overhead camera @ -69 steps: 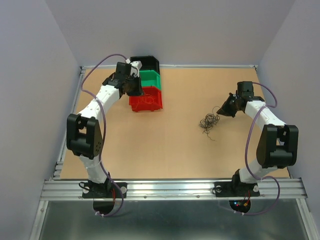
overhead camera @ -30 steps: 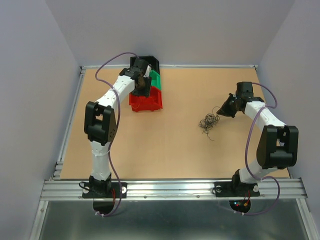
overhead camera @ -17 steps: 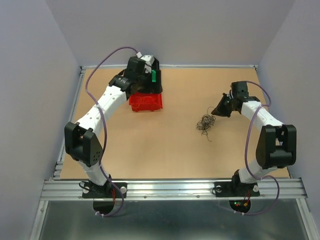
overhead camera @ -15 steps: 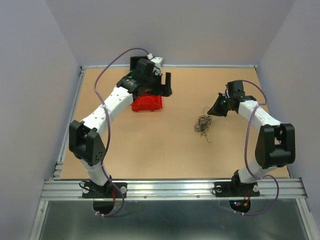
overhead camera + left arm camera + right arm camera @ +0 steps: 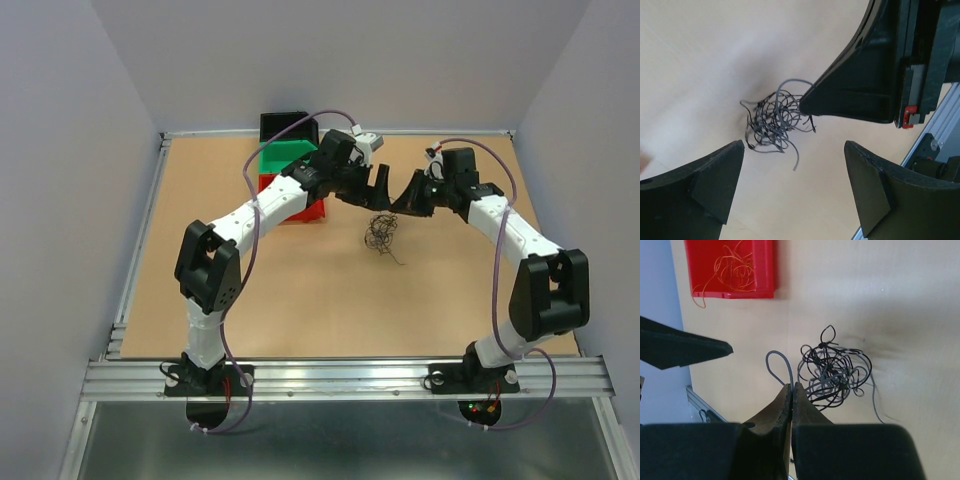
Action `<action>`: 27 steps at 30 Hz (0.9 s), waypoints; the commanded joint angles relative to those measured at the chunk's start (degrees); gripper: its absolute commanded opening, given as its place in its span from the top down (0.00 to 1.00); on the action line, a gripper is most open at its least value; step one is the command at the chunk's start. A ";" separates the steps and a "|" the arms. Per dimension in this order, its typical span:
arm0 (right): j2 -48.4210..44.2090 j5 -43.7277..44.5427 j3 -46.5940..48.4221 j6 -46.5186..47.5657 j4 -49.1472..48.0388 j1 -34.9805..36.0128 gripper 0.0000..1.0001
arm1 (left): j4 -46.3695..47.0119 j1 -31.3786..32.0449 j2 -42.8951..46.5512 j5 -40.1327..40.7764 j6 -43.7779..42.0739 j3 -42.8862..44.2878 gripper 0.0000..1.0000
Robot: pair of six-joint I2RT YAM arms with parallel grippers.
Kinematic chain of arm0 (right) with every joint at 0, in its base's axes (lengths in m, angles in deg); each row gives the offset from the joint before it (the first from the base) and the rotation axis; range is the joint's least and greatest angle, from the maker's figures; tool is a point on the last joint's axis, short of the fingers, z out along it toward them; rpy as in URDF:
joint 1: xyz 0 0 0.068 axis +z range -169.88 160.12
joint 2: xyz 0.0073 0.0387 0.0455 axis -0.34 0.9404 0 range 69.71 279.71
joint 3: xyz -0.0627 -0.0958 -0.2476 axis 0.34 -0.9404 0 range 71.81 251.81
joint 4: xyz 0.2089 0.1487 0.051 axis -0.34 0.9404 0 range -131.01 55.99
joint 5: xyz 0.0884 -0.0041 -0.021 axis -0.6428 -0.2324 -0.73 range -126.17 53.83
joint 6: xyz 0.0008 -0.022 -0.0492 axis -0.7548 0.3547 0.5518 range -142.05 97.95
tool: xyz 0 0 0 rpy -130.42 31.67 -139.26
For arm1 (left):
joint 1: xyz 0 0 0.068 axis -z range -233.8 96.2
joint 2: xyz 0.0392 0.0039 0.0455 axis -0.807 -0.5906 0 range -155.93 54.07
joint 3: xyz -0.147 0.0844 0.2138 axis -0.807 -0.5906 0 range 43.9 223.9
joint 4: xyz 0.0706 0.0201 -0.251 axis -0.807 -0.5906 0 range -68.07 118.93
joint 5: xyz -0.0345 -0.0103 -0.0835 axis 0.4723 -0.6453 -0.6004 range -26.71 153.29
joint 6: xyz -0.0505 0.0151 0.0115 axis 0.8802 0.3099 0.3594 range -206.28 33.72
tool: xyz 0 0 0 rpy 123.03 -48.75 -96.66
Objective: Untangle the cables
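The cables [image 5: 381, 231] are a wispy dark clump hanging over the table just behind its centre, also in the left wrist view [image 5: 771, 123] and the right wrist view [image 5: 835, 372]. My right gripper [image 5: 791, 385] is shut on a grey loop that sticks out of the clump's edge; from above it [image 5: 399, 206] sits just right of the clump. Beside it my left gripper [image 5: 370, 194] hovers over the clump, open. Nothing lies between its fingers, and the clump is just beyond its fingertips [image 5: 737, 147]. An orange wire [image 5: 733, 265] lies apart in the red bin [image 5: 765, 270].
Three bins stand in a row at the back left: red [image 5: 305, 210], green [image 5: 283, 157] and black [image 5: 281, 124]. The left arm stretches across the red bin. The two grippers are almost touching above the clump.
The left arm swung from the bins rightward to the clump and its gripper opened. The right gripper, still shut on the loop, carried the clump left and farther back.
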 commanded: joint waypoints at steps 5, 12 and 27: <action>-4.36 -4.92 0.81 2.16 -4.99 1.03 0.99 | 4.06 -0.44 0.09 -2.79 1.45 4.49 0.11; -5.59 -5.53 -0.59 2.60 -5.96 1.21 1.00 | 2.13 -0.43 -3.34 -2.09 1.89 6.42 0.30; -6.74 -5.63 -3.93 2.87 -7.72 1.38 0.98 | 2.13 -0.52 -4.93 -2.27 3.47 7.65 1.00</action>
